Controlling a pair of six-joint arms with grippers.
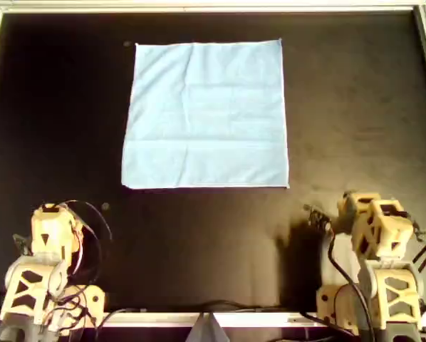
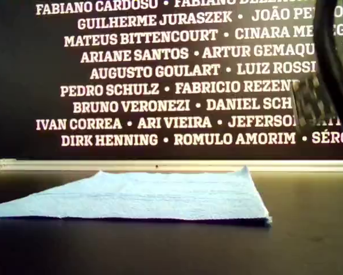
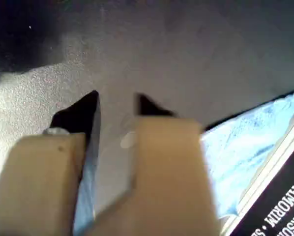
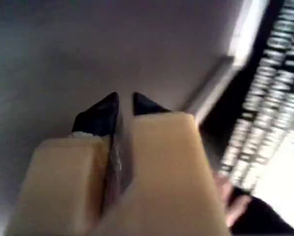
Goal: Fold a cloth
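My first gripper (image 3: 116, 101) hung with its jaws slightly parted, holding nothing. My second gripper (image 4: 125, 101) was nearly closed, empty. The cloth (image 1: 206, 114) lay flat on the table (image 1: 355, 107).

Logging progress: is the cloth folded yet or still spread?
Spread flat: the cloth lies as one full square on the black table, no layers doubled over.

Tan, lattice-cut arm bodies trail black cables; each gripper ends in black pointed fingers (image 3: 83, 115).
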